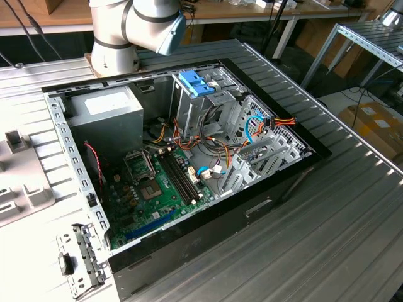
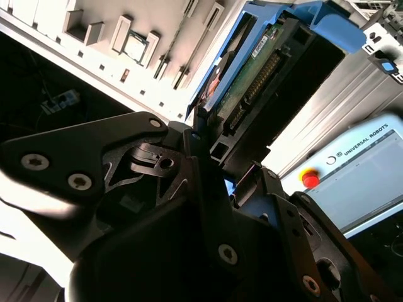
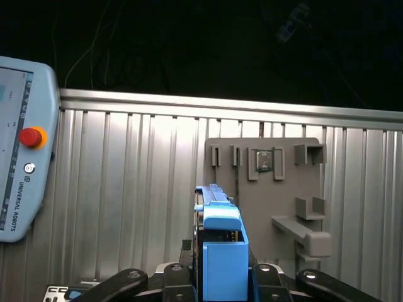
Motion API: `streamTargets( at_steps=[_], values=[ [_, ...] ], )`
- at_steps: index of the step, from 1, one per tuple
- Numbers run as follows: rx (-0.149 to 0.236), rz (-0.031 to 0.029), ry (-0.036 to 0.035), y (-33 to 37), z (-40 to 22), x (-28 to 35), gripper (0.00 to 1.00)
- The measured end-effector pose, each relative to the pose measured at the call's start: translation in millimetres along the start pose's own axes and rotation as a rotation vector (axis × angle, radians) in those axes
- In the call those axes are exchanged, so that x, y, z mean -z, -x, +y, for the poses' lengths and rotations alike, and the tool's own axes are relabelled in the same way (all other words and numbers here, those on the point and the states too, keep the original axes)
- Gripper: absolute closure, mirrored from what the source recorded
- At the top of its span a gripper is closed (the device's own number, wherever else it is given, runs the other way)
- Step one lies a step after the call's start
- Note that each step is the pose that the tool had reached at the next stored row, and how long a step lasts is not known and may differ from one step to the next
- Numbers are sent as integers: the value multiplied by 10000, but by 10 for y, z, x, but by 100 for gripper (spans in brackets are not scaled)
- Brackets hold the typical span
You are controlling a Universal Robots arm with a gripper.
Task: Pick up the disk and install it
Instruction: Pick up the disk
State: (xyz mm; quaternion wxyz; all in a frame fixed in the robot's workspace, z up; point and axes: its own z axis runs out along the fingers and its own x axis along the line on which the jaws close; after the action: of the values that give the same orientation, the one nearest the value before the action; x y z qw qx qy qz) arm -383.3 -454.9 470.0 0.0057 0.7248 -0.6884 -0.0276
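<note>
The disk [image 3: 221,248] stands on edge between my fingers in the first wrist view, its light-blue carrier and brighter blue end tab pointing away from the gripper [image 3: 220,277]. In the second wrist view the disk [image 2: 252,75] shows its green circuit board and connector side, with the blue carrier around it, and the gripper [image 2: 223,165] is shut on its near end. The black fingers [image 2: 189,148] press on both flat sides. The disk hangs above the ribbed metal table, clear of it.
An open computer case [image 1: 189,157] lies on the table with its motherboard, cables and a metal drive cage [image 1: 211,104] topped by a blue plastic part [image 1: 196,83]. A grey fixture plate [image 3: 267,189] and a teach pendant [image 3: 19,148] lie on the ribbed table.
</note>
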Motion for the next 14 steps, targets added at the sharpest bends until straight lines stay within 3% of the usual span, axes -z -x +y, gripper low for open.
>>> streamTargets(
  at_steps=[14],
  values=[
    [0,0,0,-42,-73,5,64]
  ],
)
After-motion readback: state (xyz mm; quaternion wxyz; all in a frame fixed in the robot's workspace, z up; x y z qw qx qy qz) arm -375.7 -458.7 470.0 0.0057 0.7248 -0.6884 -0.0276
